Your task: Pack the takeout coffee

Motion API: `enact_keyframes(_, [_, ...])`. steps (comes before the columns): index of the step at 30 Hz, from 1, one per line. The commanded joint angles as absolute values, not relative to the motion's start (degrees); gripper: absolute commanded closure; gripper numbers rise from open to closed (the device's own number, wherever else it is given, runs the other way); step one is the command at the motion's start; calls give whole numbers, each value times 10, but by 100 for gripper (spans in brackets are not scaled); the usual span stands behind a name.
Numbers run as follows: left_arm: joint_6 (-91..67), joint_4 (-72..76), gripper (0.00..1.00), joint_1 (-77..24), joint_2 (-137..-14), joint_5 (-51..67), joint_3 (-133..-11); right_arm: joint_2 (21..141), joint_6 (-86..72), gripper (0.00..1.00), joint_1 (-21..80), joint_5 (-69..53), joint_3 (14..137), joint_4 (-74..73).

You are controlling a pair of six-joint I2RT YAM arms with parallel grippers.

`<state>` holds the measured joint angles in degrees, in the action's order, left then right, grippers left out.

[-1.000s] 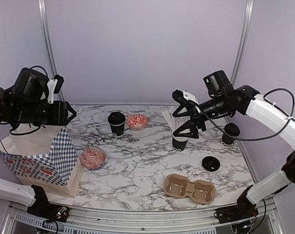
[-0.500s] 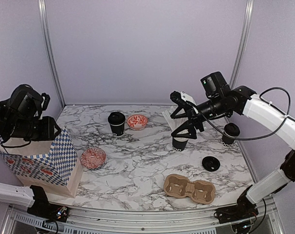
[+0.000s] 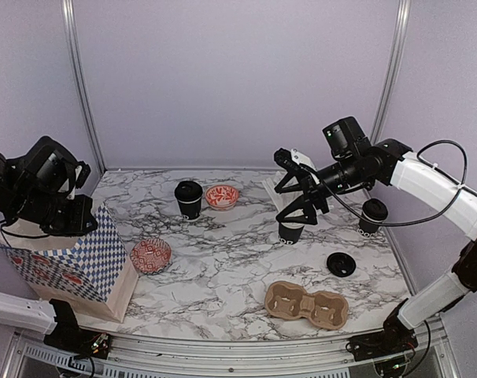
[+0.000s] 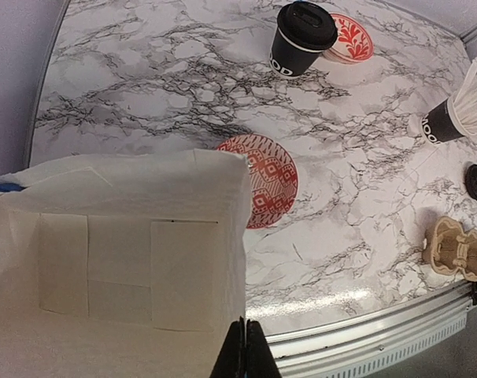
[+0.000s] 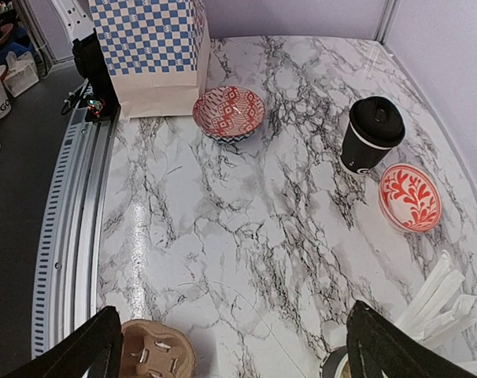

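A black takeout coffee cup with its lid on (image 3: 188,198) (image 4: 301,35) (image 5: 370,135) stands at the back of the marble table. A second black cup (image 3: 371,215) stands at the far right, and a loose black lid (image 3: 341,264) (image 4: 476,181) lies in front of it. My left gripper (image 3: 85,219) (image 4: 245,346) is shut on the top edge of the blue-checked paper bag (image 3: 65,260) (image 4: 128,260) (image 5: 152,47) at the left. Above the table, my right gripper (image 3: 284,206) (image 5: 238,354) hangs wide open and holds nothing.
A black cup full of white sticks (image 3: 290,228) (image 4: 443,122) stands just below my right gripper. The brown carrier tray (image 3: 306,304) (image 4: 457,248) (image 5: 148,354) lies at the front. A patterned bowl (image 3: 150,255) (image 4: 266,177) (image 5: 228,113) sits beside the bag and a red bowl (image 3: 222,196) (image 5: 410,197) beside the lidded cup.
My left gripper has dropped from above the bag to its top edge and closed there. The right arm has barely moved.
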<state>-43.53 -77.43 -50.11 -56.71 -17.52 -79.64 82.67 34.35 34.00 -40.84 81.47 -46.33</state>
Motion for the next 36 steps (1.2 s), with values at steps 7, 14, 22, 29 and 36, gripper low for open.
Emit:
enact_keyframes(7, [-441,-802,100,-504,-565,-82,-839,828,347,5,335,-419,824,-463])
enact_keyframes(14, [-436,-792,100,-505,-563,-24,-883,826,349,5,334,-418,825,-466])
enact_keyframes(22, [-407,-703,100,-518,-600,73,-979,824,354,5,335,-414,825,-470])
enact_keyframes(29, [-388,-602,100,-522,-660,140,-1027,818,355,5,334,-411,825,-470])
enact_keyframes(36, [-402,-524,100,-528,-692,117,-1008,805,356,5,334,-391,820,-471])
